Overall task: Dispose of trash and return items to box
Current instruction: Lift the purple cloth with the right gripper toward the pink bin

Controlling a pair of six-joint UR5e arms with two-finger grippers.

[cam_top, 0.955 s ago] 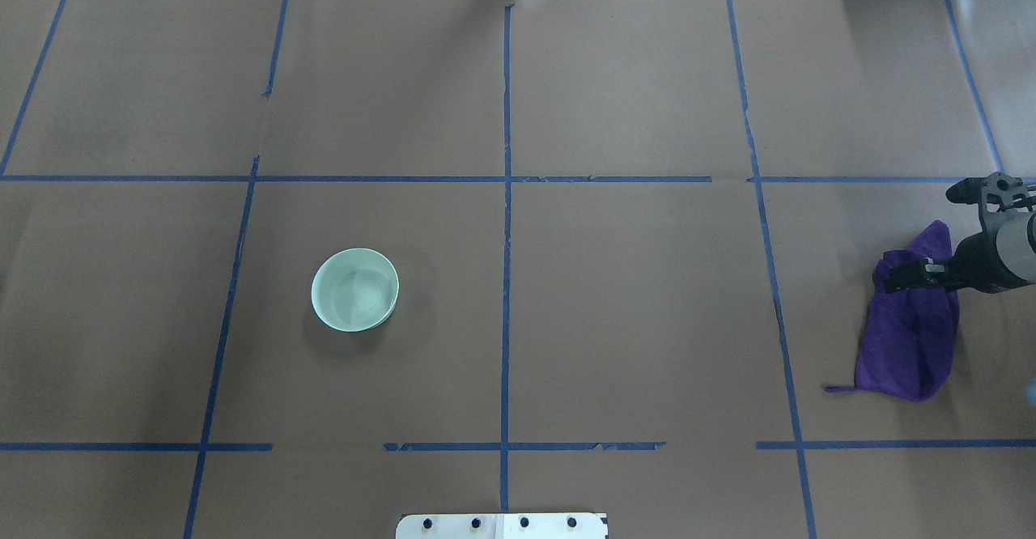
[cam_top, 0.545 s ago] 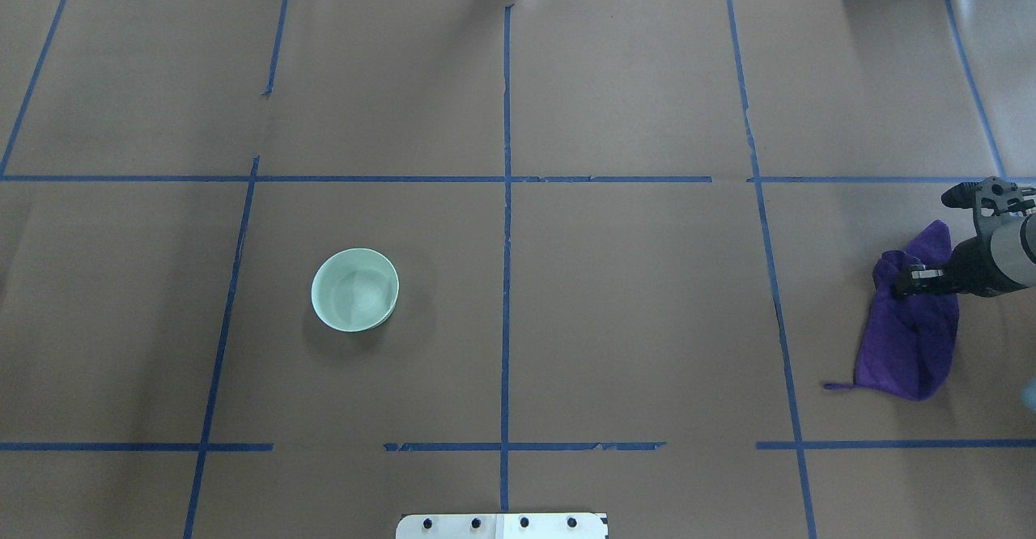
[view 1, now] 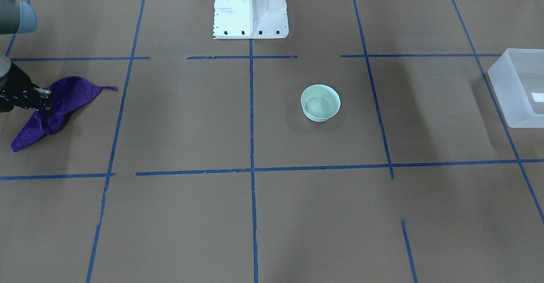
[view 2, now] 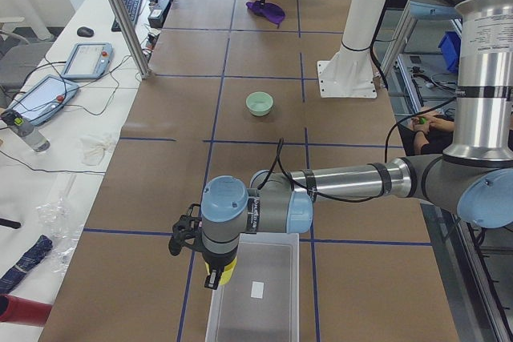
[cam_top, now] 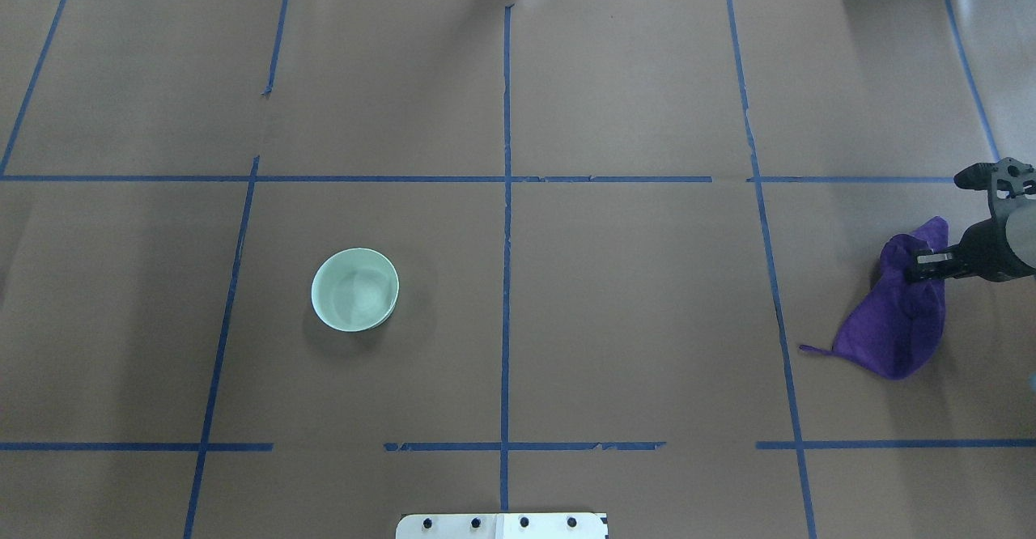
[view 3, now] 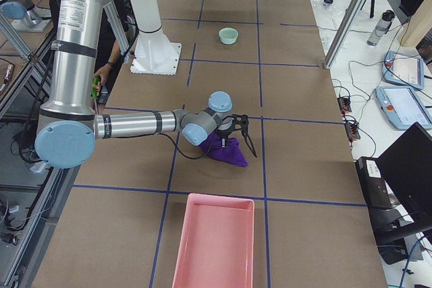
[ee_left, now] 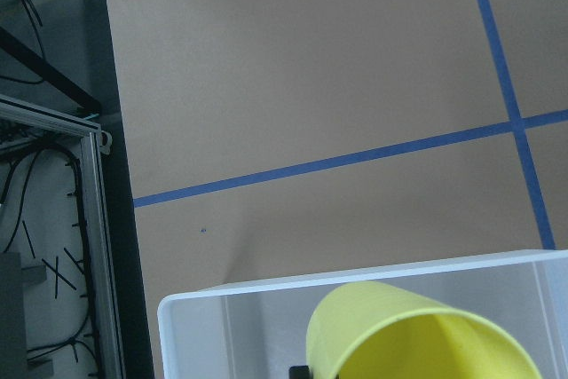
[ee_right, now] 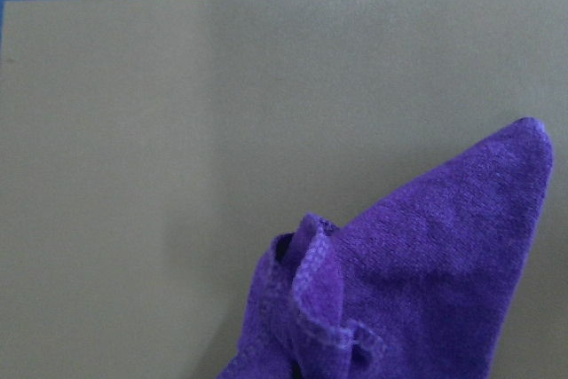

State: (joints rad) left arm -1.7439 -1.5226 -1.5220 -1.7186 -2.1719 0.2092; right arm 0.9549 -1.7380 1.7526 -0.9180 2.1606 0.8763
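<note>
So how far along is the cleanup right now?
Nothing looks finished: the box shows nothing inside. In hand: the left gripper holds the yellow cup over the box, and the right gripper pinches the purple cloth. Left: releasing the cup, boxing the green bowl at mid-table, dealing with the cloth.

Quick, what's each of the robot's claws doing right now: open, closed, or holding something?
Left gripper: closed, holding the yellow cup.
Right gripper: closed, pinching the purple cloth.
</note>
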